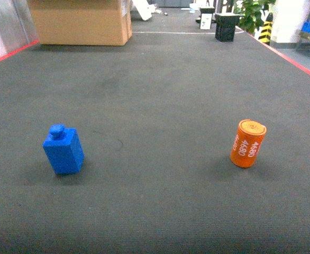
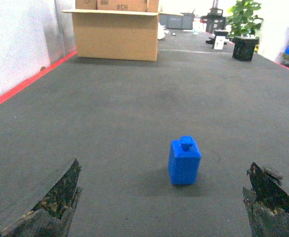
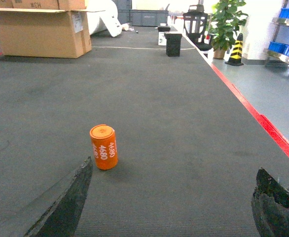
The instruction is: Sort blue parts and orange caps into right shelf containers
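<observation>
So right now both pieces are just sitting on the dark grey floor mat [image 1: 160,95], nothing picked up yet. In the head view the blue part [image 1: 63,151] is lower left of the frame, standing upright with its little knob on top, and the orange cap [image 1: 248,143] is over at right of centre, more of a stubby cylinder with white "4680" printed down its side, leaning a bit. The two are well apart. Neither arm shows in the head view, but each wrist cam shows its own fingers: the left gripper [image 2: 162,207] is spread wide with the blue part ahead of it, slightly right of centre, and the right gripper [image 3: 169,205] is spread wide too, with the orange cap ahead but way off toward its left finger [image 3: 65,205]. That offset is my main worry: a straight reach would probably clip the cap with that finger and tip it, and being round it could roll off. The blue part looks top-heavy-ish, so a nudge might topple it. Also, I can't see the target bins properly, just a sliver of blue bins on a rack [image 3: 287,12] at upper right of the right wrist view.
</observation>
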Robot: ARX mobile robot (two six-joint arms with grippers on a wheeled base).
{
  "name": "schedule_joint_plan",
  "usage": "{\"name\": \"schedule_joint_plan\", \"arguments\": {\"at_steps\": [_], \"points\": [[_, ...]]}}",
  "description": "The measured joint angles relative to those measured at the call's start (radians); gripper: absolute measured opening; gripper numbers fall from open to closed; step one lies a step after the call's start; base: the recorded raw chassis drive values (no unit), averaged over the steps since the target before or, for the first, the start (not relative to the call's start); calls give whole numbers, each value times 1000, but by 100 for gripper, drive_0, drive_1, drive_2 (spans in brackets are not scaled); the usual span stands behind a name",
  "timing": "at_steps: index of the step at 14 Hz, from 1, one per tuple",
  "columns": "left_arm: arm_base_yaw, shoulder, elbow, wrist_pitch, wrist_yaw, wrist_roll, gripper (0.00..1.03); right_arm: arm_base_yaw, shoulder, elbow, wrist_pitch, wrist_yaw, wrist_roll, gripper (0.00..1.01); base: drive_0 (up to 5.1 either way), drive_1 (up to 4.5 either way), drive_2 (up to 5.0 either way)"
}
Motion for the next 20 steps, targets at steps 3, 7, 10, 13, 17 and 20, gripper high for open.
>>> {"name": "schedule_joint_plan", "arguments": {"at_steps": [3, 7, 10, 13, 17, 20], "points": [[0, 0, 0, -2, -2, 0, 98, 0, 0, 0, 2, 0, 0, 98, 0, 0, 0], [0, 0, 0, -2, -2, 0, 98, 0, 0, 0, 2, 0, 0, 98, 0, 0, 0], [0, 0, 0, -2, -2, 0, 98, 0, 0, 0, 2, 0, 0, 98, 0, 0, 0], [0, 0, 0, -2, -2, 0, 98, 0, 0, 0, 1, 0, 0, 98, 0, 0, 0], [0, 0, 0, -2, -2, 0, 98, 0, 0, 0, 2, 0, 0, 98, 0, 0, 0], [0, 0, 0, -2, -2, 0, 98, 0, 0, 0, 2, 0, 0, 98, 0, 0, 0]]}}
